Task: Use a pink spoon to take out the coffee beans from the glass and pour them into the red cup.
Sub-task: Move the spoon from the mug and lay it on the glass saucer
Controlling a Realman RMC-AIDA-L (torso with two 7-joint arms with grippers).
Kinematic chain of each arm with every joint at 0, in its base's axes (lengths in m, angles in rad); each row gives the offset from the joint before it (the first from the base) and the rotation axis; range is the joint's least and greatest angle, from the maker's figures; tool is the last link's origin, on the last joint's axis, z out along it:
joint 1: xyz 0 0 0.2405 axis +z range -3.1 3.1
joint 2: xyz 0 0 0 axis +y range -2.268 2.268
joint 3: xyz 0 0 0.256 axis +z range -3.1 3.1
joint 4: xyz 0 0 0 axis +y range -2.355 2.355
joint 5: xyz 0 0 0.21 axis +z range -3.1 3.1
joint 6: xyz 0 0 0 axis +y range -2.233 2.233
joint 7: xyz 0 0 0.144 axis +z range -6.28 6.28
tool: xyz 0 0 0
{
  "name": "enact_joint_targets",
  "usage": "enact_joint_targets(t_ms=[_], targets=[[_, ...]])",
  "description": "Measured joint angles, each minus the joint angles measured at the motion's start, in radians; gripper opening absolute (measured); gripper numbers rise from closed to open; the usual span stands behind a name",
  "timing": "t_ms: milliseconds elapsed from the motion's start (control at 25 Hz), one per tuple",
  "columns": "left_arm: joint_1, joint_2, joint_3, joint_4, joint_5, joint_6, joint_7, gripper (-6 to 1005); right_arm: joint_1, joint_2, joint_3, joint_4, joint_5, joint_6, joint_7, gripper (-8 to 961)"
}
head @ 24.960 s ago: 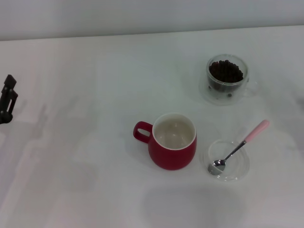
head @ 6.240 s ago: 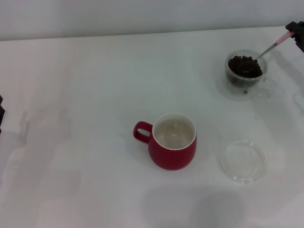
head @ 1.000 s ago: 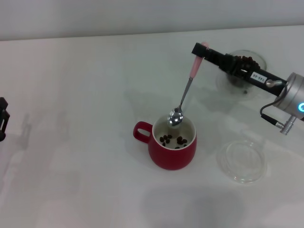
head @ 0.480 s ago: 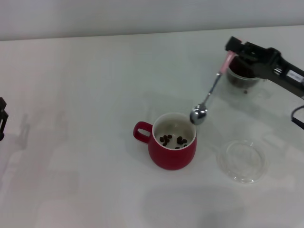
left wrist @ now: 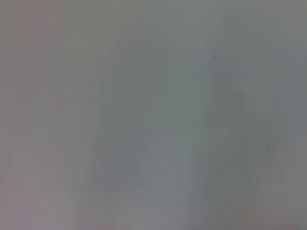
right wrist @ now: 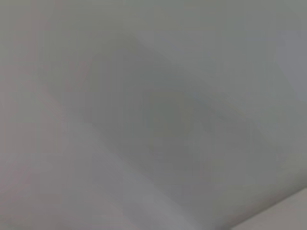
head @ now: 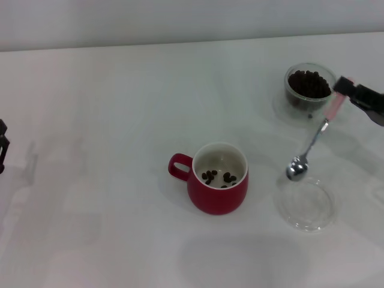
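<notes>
In the head view the red cup [head: 218, 186] stands mid-table with several coffee beans [head: 218, 176] lying on its off-white bottom. The glass [head: 308, 91], heaped with dark beans, sits at the back right. My right gripper [head: 343, 90] comes in from the right edge, shut on the pink handle of the pink spoon [head: 313, 141]. The spoon hangs down and leftward, its metal bowl just above the far rim of a shallow clear dish. My left gripper [head: 2, 144] is parked at the left edge. Both wrist views are featureless grey.
A flat clear round dish [head: 324, 215] lies right of the red cup, near the front. The white table [head: 108, 120] stretches bare to the left, and a pale wall bounds it at the back.
The right gripper has carried the spoon away from above the red cup, rightward and down, to over the clear dish. The left arm has moved only slightly.
</notes>
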Motion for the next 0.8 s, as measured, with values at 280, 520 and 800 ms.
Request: enact_joint_targets(t_ms=[280, 520, 800], targets=[[-0.004, 0.001, 0.0, 0.006, 0.002, 0.0, 0.0, 485, -0.042, -0.003, -0.005, 0.008, -0.028, -0.011, -0.092, 174], [-0.006, 0.0, 0.0, 0.006, 0.003, 0.0, 0.0, 486, -0.05, 0.008, -0.009, 0.013, -0.059, -0.074, -0.141, 177], [-0.001, -0.002, 0.0, 0.005, 0.004, 0.0, 0.0, 486, -0.054, 0.01, -0.007, 0.015, -0.066, -0.128, -0.167, 180]])
